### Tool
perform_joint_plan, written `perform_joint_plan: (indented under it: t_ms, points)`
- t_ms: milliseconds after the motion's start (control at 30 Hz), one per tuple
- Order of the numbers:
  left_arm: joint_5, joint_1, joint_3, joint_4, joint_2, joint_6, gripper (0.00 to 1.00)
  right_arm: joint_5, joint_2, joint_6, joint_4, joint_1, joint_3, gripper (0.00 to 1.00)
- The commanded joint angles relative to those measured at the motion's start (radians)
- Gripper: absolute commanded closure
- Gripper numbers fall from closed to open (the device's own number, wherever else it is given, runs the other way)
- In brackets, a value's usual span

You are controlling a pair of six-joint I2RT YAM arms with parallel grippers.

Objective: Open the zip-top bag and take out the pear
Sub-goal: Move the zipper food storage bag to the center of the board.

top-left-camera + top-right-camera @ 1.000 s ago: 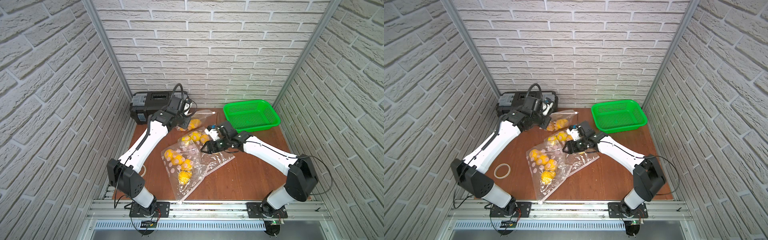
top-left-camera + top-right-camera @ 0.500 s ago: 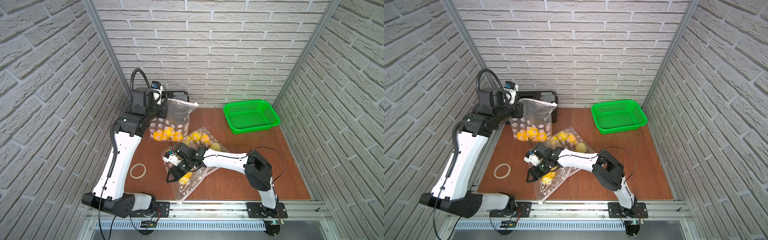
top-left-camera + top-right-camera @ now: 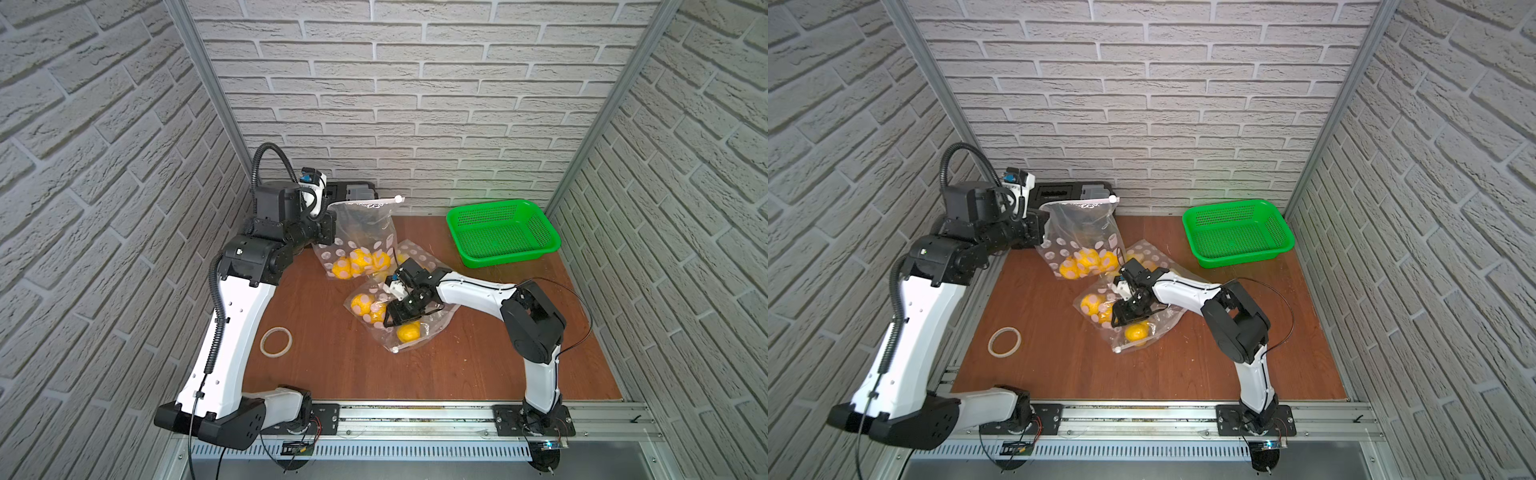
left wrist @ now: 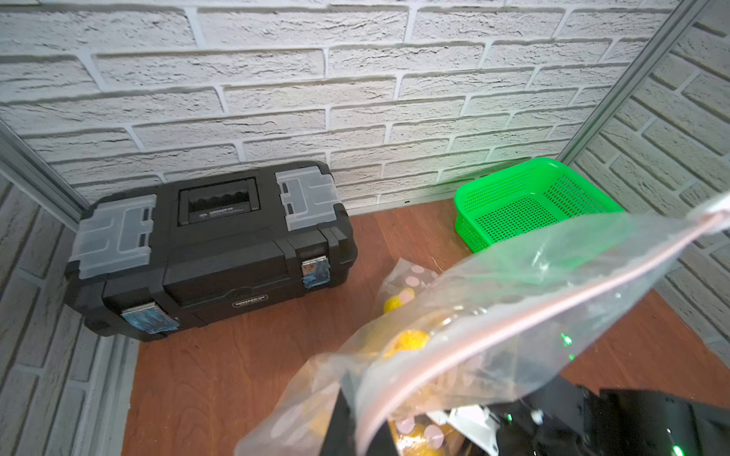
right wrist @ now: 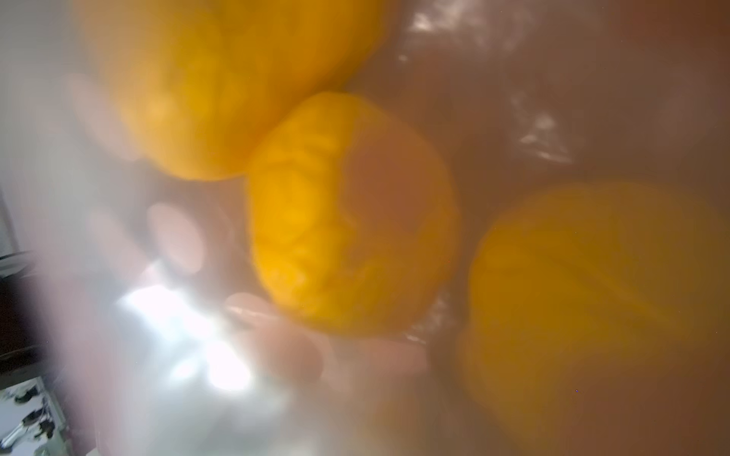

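**A:** So, in a top view, which step is this?

**B:** Sorting the bags, I judge. The left gripper (image 3: 326,210) is pinched on the top corner of a clear pink-dotted zip-top bag (image 3: 361,230). It hangs with yellow round fruits (image 3: 359,262) in its bottom. The right gripper (image 3: 400,318) sits low on a second dotted plastic bag (image 3: 434,327) lying flat. Whether it is spread or closed, I cannot tell.

**A:** Left wrist?

**B:** The pink zip strip (image 4: 584,290) looks sealed. The black plastic toolbox (image 4: 213,252) and green mesh basket (image 4: 493,221) stand well clear.

**A:** Right wrist?

**B:** Blurred film with fruit behind it. Whether any of it is a pear, I can't say.
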Motion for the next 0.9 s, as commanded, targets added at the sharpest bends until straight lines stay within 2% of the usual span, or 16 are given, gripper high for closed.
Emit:
perform_joint_plan:
  t_ms: [0,267,467,567,700,800,867]
  points:
    - [0.050,0.002,-0.031,0.022,-0.032,-0.023,1.00,0.083,0.034,-0.094,-0.063,-0.064,0.038,0.43]
    - [0.116,-0.010,-0.080,0.042,-0.093,-0.058,1.00,0.181,0.215,-0.109,-0.069,-0.176,0.308,0.45]
    - [0.242,-0.021,-0.108,0.069,-0.125,-0.077,1.00,0.175,0.359,-0.074,-0.058,-0.219,0.593,0.46]
    - [0.332,-0.032,-0.134,0.085,-0.137,-0.078,1.00,0.117,0.385,-0.057,-0.055,-0.235,0.696,0.46]
    - [0.449,-0.043,-0.163,0.090,-0.133,-0.077,1.00,0.004,0.315,-0.074,-0.080,-0.239,0.731,0.42]
    - [0.470,-0.069,-0.191,0.097,-0.122,-0.074,1.00,-0.081,0.195,-0.096,-0.077,-0.243,0.661,0.38]
    - [0.477,-0.089,-0.209,0.107,-0.111,-0.071,1.00,-0.096,0.098,-0.108,-0.071,-0.248,0.592,0.36]
